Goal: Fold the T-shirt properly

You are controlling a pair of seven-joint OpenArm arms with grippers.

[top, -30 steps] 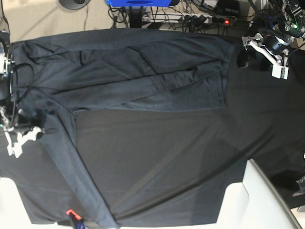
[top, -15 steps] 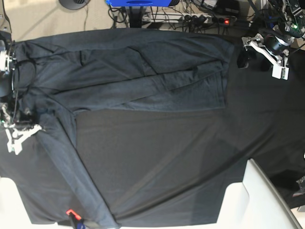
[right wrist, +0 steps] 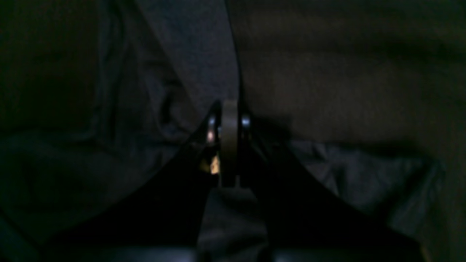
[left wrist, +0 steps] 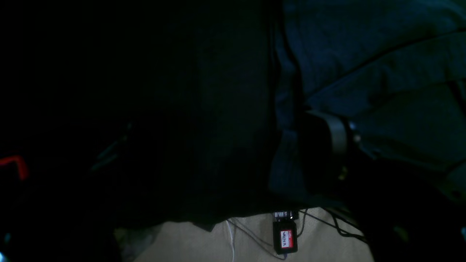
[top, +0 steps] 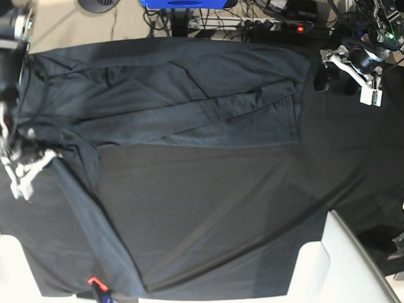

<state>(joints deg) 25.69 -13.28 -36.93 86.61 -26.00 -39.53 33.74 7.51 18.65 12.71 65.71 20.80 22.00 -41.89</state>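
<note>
We are finding the T-shirt (top: 183, 101) only partly folded; the right gripper (top: 25, 173) is clamped on its edge, the left gripper (top: 363, 72) is hanging spread, empty.

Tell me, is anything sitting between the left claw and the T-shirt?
Nothing visible. The left claw hangs open off the T-shirt's right edge, with only bare black table cloth between them. The right claw is already shut on the shirt's other end.

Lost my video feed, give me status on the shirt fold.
Right gripper shut on T-shirt edge, left side of base view. Left gripper open, off the shirt. Shirt partly folded. Nothing in the way.
</note>
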